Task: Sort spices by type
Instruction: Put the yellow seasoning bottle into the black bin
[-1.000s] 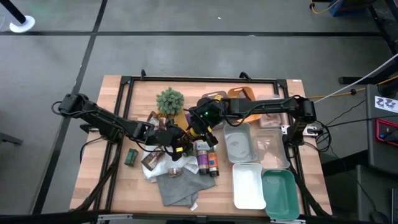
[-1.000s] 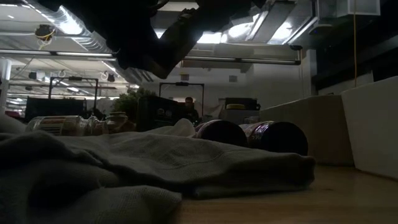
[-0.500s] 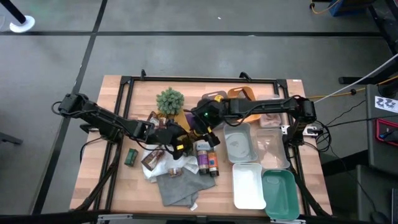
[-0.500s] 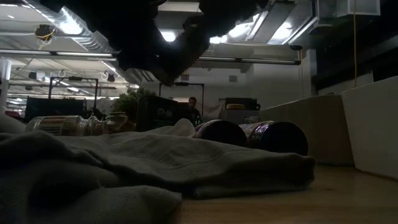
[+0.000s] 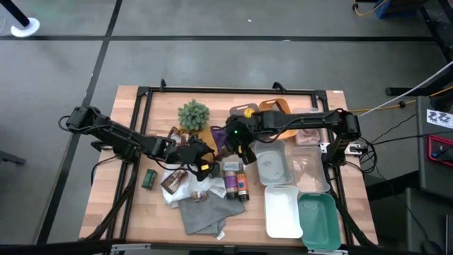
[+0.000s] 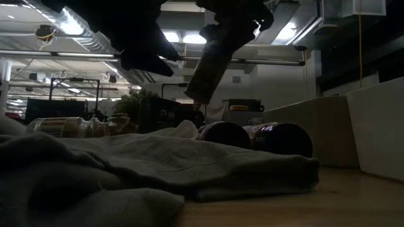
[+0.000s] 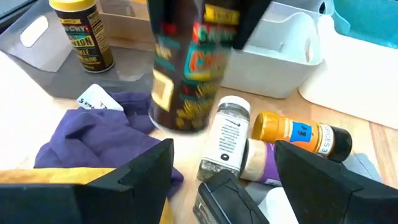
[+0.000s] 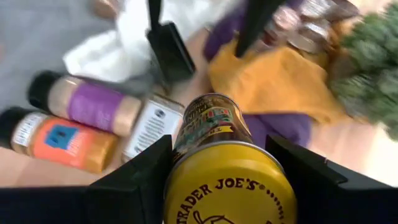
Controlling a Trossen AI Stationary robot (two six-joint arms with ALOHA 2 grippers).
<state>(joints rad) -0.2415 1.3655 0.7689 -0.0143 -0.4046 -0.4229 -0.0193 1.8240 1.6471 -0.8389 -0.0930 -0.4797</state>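
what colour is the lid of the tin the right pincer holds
Yellow; the tin's lid shows best in the right wrist view.

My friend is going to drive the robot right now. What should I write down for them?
Right pincer: shut on a yellow-topped tin, lifted above the pile in the table's middle.
Left pincer: open, empty, low over the pile beside the purple cloth.
Done: one yellow-topped jar stands in the grey tray.
Left: the carried tin needs a tray; the white-labelled bottle, orange bottle and purple-labelled bottle lie on the table, and the green tin sits near the left edge. The white tray and teal tray look empty.
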